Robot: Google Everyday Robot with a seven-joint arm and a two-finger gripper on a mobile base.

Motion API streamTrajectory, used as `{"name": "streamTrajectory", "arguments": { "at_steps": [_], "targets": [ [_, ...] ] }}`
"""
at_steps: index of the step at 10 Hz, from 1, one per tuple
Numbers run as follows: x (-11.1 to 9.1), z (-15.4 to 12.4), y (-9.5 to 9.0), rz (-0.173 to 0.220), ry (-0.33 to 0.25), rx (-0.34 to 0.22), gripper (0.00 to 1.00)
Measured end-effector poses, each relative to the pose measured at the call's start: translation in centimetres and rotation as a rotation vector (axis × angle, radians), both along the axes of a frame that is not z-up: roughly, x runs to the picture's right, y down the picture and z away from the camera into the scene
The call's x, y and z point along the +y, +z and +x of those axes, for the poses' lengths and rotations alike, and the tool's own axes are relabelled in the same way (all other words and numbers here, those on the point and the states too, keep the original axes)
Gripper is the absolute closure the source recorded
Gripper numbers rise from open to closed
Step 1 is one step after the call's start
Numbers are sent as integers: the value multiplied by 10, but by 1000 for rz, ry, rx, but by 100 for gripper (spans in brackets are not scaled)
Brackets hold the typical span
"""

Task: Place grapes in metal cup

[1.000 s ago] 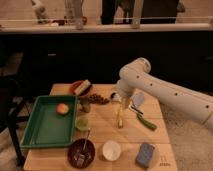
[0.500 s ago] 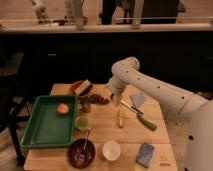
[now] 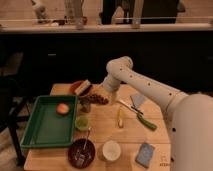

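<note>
My end effector (image 3: 103, 93), fingers spread wide, hangs right at the dark maroon bunch of grapes (image 3: 98, 99), which lies just beside the dull grey metal cup (image 3: 86, 106) on the wooden bench (image 3: 152, 136).

Only one view is given. The table (image 3: 101, 129) is seen from its near side and from above. The lens is tilted downward and forward, so that almost the whole top is taken in at middling range. The counter (image 3: 150, 27) beyond the table's far edge is caught along the upper frame. The arm (image 3: 150, 87) is brought in from the table's right, its bulk close to the lens at lower right. The gripper (image 3: 106, 95) is seen over the table's far middle.
</note>
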State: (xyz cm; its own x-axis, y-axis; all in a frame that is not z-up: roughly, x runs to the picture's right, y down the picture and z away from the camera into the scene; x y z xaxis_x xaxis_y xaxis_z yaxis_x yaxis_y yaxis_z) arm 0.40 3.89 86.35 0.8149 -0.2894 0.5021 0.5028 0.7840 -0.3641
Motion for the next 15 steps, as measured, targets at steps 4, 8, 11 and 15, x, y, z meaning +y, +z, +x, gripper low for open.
{"name": "streamTrajectory", "arguments": {
  "at_steps": [4, 8, 11, 15],
  "targets": [
    [1, -20, 24, -42, 39, -4, 20],
    [6, -33, 47, -96, 121, 16, 20],
    [16, -36, 65, -153, 168, 22, 20],
    [27, -36, 82, -208, 199, 44, 20]
  ]
}}
